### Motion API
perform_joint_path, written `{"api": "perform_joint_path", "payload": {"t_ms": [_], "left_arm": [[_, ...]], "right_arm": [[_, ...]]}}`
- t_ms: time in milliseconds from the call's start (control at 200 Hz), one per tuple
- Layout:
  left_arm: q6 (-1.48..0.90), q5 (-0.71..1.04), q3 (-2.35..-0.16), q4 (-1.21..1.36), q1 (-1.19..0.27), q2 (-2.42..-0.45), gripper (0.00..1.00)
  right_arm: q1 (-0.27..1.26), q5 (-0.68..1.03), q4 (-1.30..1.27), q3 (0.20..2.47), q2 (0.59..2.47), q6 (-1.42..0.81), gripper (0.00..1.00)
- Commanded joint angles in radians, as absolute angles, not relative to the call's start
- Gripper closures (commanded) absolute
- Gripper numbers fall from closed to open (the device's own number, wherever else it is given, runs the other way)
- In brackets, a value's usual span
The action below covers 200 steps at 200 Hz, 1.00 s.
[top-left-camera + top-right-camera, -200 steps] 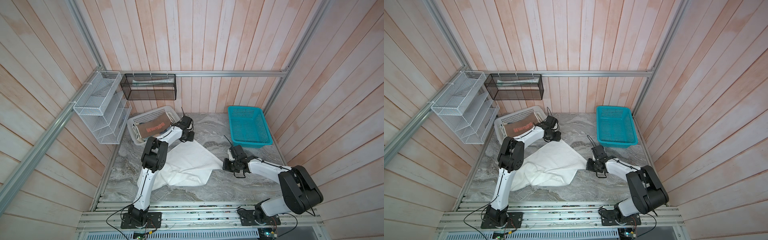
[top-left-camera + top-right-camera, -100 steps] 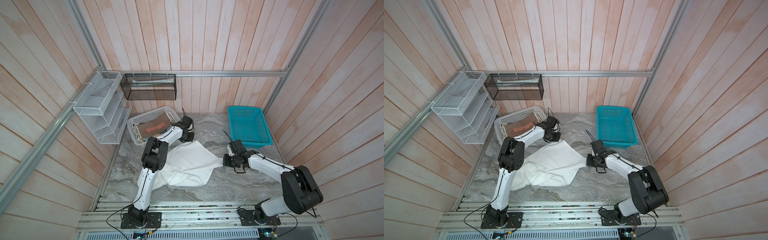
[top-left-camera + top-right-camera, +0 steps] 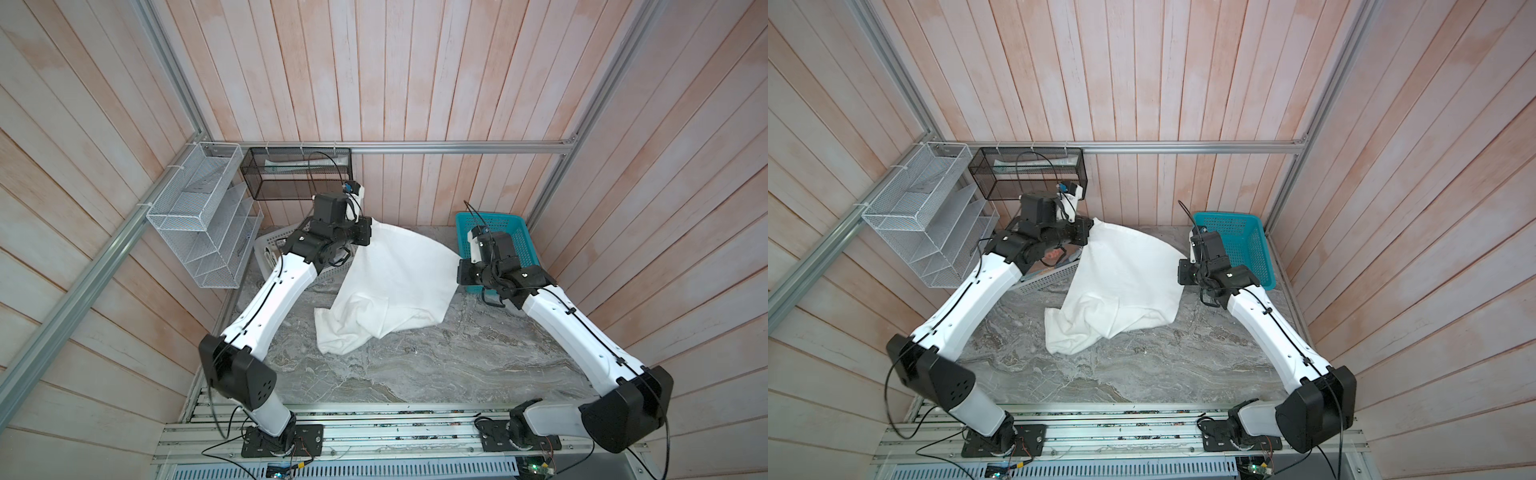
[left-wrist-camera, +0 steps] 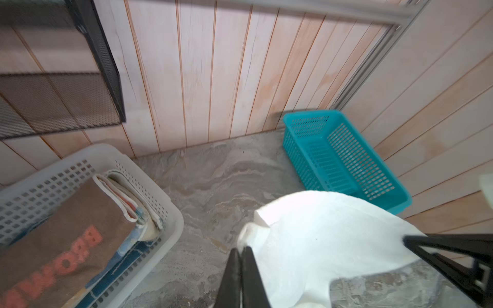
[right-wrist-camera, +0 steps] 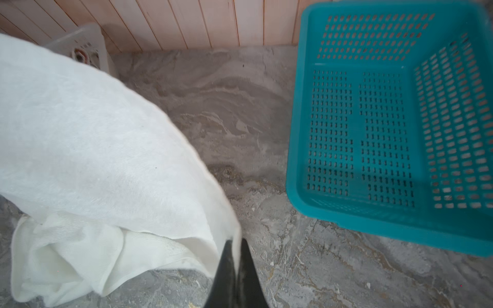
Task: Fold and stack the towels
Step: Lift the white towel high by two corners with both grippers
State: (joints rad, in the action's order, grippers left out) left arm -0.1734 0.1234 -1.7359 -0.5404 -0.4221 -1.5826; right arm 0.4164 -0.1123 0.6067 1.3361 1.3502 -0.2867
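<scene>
The large white towel [image 3: 399, 274] hangs stretched between my two grippers, its lower part bunched on the marble table [image 3: 415, 365]. My left gripper [image 3: 365, 227] is shut on one upper corner, seen close up in the left wrist view [image 4: 241, 249]. The right gripper [image 3: 459, 270] is shut on the opposite corner [image 5: 234, 241]. Several folded towels lie stacked in the white basket [image 4: 170, 213]: a brown one with salmon letters [image 4: 61, 240] on top, a blue one [image 4: 128, 264] under it.
An empty teal basket [image 3: 513, 232] stands at the back right, close behind the right gripper. A white wire shelf [image 3: 199, 216] and a black mesh basket [image 3: 299, 174] hang on the back left wall.
The left gripper has shut on the towel's corner. Both arms have risen and lifted the towel, which lay partly spread and rumpled on the table, so that only its lower part rests there.
</scene>
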Motion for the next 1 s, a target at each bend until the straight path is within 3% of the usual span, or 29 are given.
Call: {"api": "perform_joint_path", "payload": {"t_ms": [0,295,445,600,810,995], "left_arm": [[-0.208,0.129,-1.676,-0.449,-0.423,-1.476,1.00],[-0.208,0.093,-1.763,-0.414,-0.489,-1.194,1.00],[-0.184,0.041,-1.922,-0.479,-0.597,-1.183,1.00],[-0.193,0.069,-2.106,-0.544,-0.617,-1.224,1.00],[-0.184,0.053,-2.329,-0.628,-0.618,-1.321,1.00],[-0.147,-0.081,-2.418,-0.702,-0.616,-1.429,1.00]], "right_arm": [[0.413,-0.186,0.720,1.486,1.326,-0.201,1.00],[0.425,-0.149,0.768,1.871,1.212,-0.120,1.00],[0.435,-0.146,0.845,2.136,1.243,-0.077,1.00],[0.435,-0.151,0.989,2.520,1.367,-0.032,1.00],[0.437,-0.167,0.874,2.485,1.333,-0.027,1.00],[0.437,-0.233,0.815,2.488,1.395,0.017,1.00]]}}
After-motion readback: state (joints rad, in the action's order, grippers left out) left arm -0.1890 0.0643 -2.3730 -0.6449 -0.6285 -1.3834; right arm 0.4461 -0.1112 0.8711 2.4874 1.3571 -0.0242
